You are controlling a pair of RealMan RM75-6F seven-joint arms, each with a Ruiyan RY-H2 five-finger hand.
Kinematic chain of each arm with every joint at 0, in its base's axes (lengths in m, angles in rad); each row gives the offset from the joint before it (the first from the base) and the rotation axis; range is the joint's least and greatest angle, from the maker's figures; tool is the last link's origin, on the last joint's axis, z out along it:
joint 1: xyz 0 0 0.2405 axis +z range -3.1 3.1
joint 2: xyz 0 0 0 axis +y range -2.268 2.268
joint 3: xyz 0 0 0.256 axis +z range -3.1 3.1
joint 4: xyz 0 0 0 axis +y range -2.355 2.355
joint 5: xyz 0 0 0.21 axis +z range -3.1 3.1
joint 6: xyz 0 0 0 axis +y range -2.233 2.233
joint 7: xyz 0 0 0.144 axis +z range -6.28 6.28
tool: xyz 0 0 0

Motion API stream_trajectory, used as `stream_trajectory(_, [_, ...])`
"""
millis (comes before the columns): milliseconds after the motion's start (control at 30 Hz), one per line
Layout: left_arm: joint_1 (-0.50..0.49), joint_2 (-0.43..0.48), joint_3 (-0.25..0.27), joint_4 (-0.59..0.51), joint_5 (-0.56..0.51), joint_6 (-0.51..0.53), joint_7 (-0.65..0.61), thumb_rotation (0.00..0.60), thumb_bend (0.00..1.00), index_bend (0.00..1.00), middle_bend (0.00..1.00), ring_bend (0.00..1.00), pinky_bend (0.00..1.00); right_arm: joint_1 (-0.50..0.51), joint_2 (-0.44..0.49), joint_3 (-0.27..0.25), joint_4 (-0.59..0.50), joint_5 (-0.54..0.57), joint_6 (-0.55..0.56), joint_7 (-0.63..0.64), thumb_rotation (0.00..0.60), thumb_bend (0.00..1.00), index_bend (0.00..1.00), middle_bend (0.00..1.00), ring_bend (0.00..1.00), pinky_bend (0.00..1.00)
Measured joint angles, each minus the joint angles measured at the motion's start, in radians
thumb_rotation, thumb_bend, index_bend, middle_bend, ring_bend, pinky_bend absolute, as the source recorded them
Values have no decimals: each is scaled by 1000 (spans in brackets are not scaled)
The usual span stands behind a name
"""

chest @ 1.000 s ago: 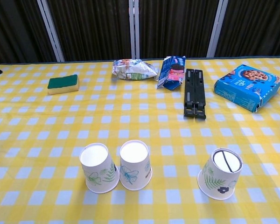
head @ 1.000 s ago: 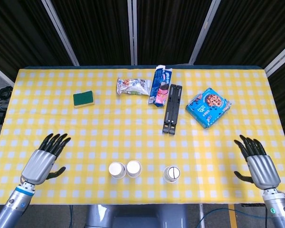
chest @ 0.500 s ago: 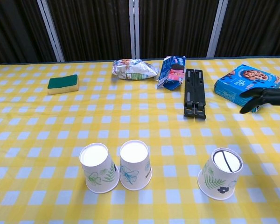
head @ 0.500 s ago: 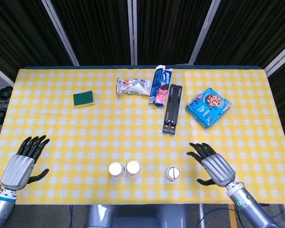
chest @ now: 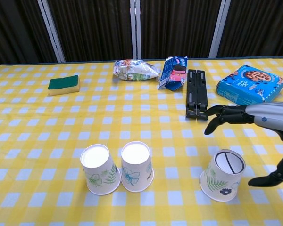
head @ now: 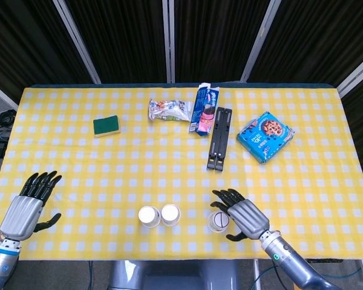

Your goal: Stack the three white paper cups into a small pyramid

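Observation:
Three white paper cups stand upside down near the table's front edge. Two of them [chest: 99, 169] [chest: 136, 165] touch side by side at centre-left. The third cup [chest: 222, 175], with a black line on its base, stands alone to the right, seen in the head view as cup [head: 218, 221]. My right hand [head: 242, 215] is open, fingers spread, just right of and above this third cup, not touching it; in the chest view the right hand [chest: 254, 123] hovers over the cup's right side. My left hand [head: 29, 204] is open at the far left edge, holding nothing.
At the back lie a green sponge [head: 106, 125], a snack bag [head: 168, 110], a blue packet [head: 204, 109], a black folding stand [head: 219, 138] and a blue cookie box [head: 265, 135]. A yellow checked cloth [head: 109, 175] covers the table.
My right hand has moved left from the table's right side to beside the lone cup. My left hand drew back to the far left edge, then stayed. The cups have not moved.

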Motion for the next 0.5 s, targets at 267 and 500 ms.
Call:
stream_trajectory(267, [4,0,-11,-2,4,-15,6,600,245,0,0,0,0,17,-31,2,29,63,-5,-19,600,61,278,0,0,0])
stream_trajectory(500, [7,4,-23,-4,-5,-28,2,600,244,0,0,0,0,29,-56,-5,67,95,-13,-12,600,62,333,1,0,0])
